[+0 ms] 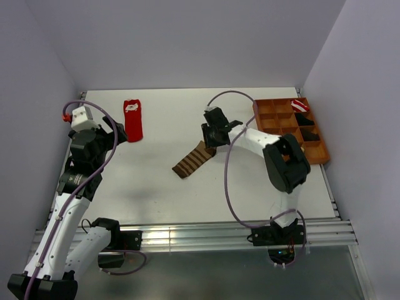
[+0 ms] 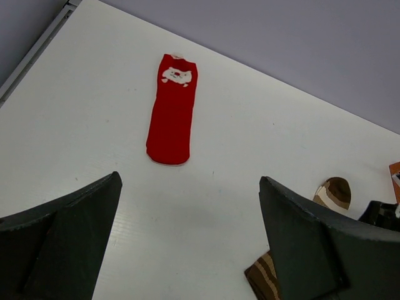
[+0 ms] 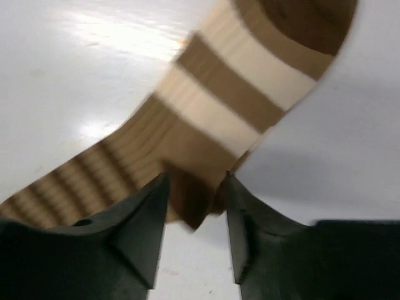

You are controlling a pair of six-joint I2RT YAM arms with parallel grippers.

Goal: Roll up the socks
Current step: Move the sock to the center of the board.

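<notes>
White tabletop; at frame centre, right gripper hovers over the long brown-and-tan striped fabric sock. Left gripper hangs released, jaws wide, near the flat red fabric sock, upper left.

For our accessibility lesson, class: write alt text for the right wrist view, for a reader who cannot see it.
A fold of a brown-and-cream striped sock lies beneath the right gripper's two dark fingers, seen close up. The rest of the sock curves away across a white table, slightly blurred.
</notes>
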